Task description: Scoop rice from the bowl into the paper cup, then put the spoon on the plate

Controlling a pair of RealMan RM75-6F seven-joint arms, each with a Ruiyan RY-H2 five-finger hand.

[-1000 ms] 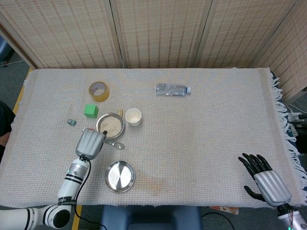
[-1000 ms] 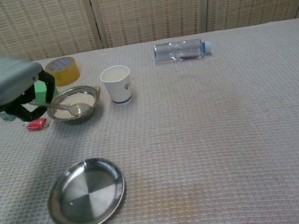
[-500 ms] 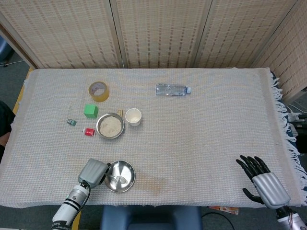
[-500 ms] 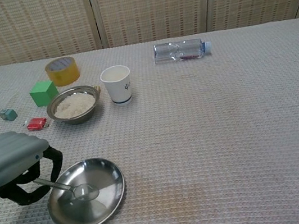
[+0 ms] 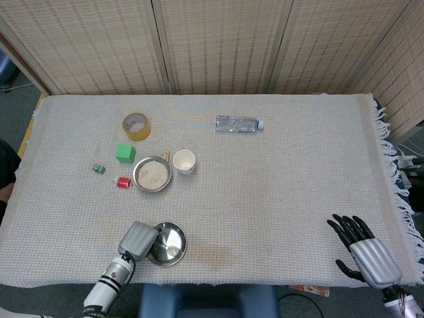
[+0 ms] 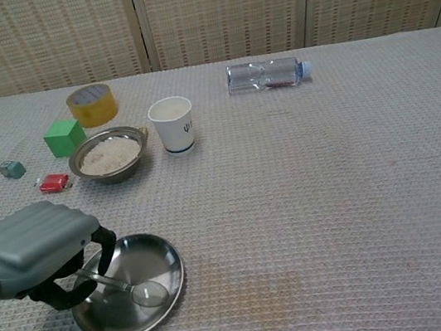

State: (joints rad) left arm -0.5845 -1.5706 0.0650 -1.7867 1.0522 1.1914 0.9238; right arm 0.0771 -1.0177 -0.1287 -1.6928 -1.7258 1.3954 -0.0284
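While the left hand (image 6: 40, 254) grips the handle of the spoon (image 6: 131, 287) at the near left edge of the table (image 5: 285, 179), its fingers are curled round the handle and the spoon's bowl lies inside the steel plate (image 6: 156, 258), touching or just above its floor; cannot tell which. Hand sits at the plate's left rim, partly over it. In the head view the same hand (image 5: 138, 238) shows beside the plate (image 5: 177, 234) with the spoon's bowl (image 5: 173, 251) near the plate's middle. Further back on the left stands the metal bowl (image 6: 108, 157) holding rice, and just beside it to the right the paper cup (image 6: 173, 124), upright. Left of the bowl: a small red object (image 6: 54, 183), a green block (image 6: 64, 137), a small grey-green piece (image 6: 11, 169). Behind these a roll of yellow tape (image 6: 92, 104), lying flat. A clear plastic bottle (image 6: 266, 74) lies on its side well apart toward the far middle. The right hand (image 5: 363, 248), seen in the head view only, hovers over the near right corner of the table, dark fingers spread apart, holding nothing.
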